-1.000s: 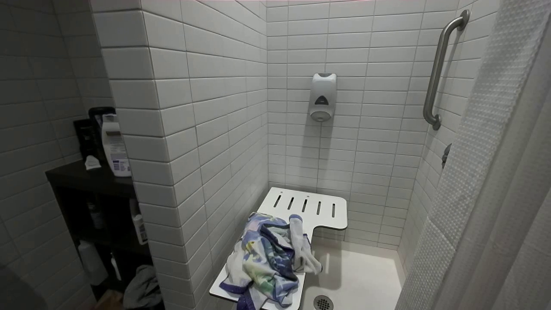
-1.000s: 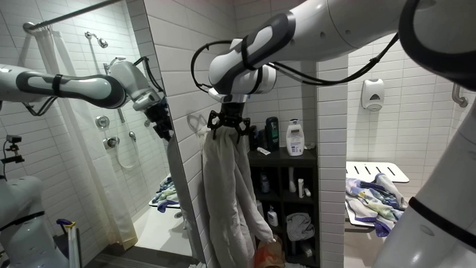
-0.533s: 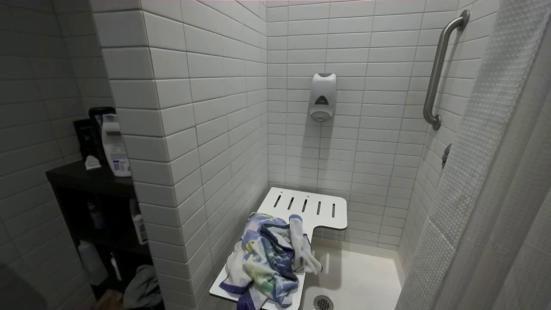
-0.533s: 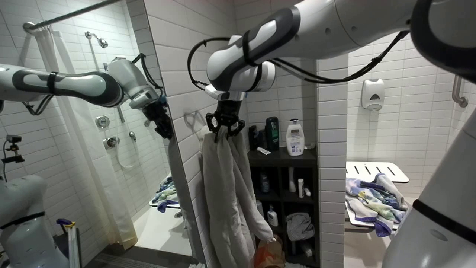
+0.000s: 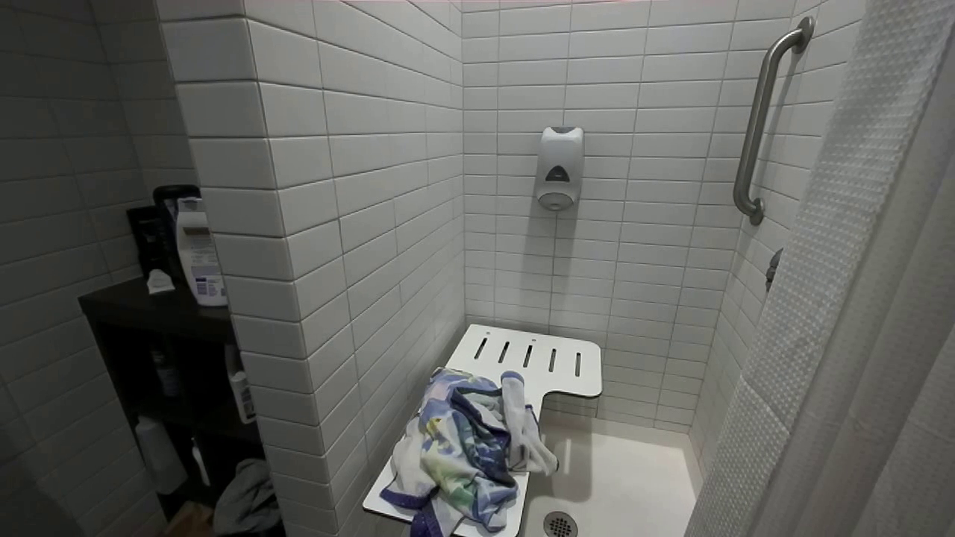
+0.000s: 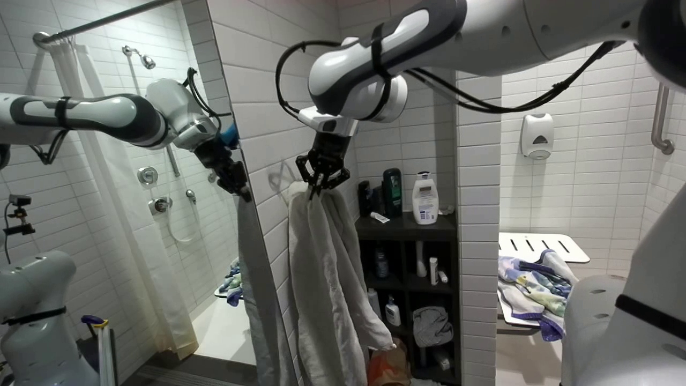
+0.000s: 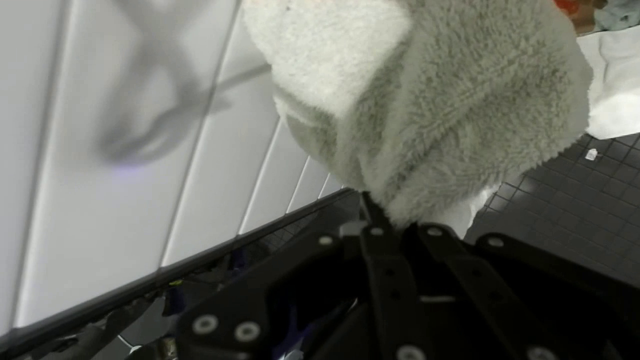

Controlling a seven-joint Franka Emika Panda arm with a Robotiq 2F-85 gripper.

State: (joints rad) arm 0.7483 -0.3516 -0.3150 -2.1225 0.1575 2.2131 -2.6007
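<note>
A long light grey plush cloth [image 6: 327, 289], a robe or towel, hangs against the white tiled wall in an exterior view. My black gripper [image 6: 315, 193] points down at its upper part, fingers brought together with a fold pinched between them. In the wrist view the cloth [image 7: 470, 100] runs down into the gripper [image 7: 390, 215]; one fingertip [image 7: 372, 207] shows beside the fold, the other is mostly covered. Whatever the cloth hangs from is hidden; a looped shadow falls on the tiles beside it.
A dark shelf unit [image 6: 405, 231] with a white bottle [image 6: 425, 201] and a dark bottle [image 6: 393, 193] stands behind the cloth. A mirror [image 6: 220, 332] is beside it. A patterned towel [image 5: 462, 440] lies on a white shower bench [image 5: 552, 358]. A curtain [image 5: 828, 335] hangs at the right.
The gripper's fingers have come together from wide apart, gathering the cloth. The arm has risen somewhat and the gripper has tilted. The cloth's folds have shifted toward the mirror.
</note>
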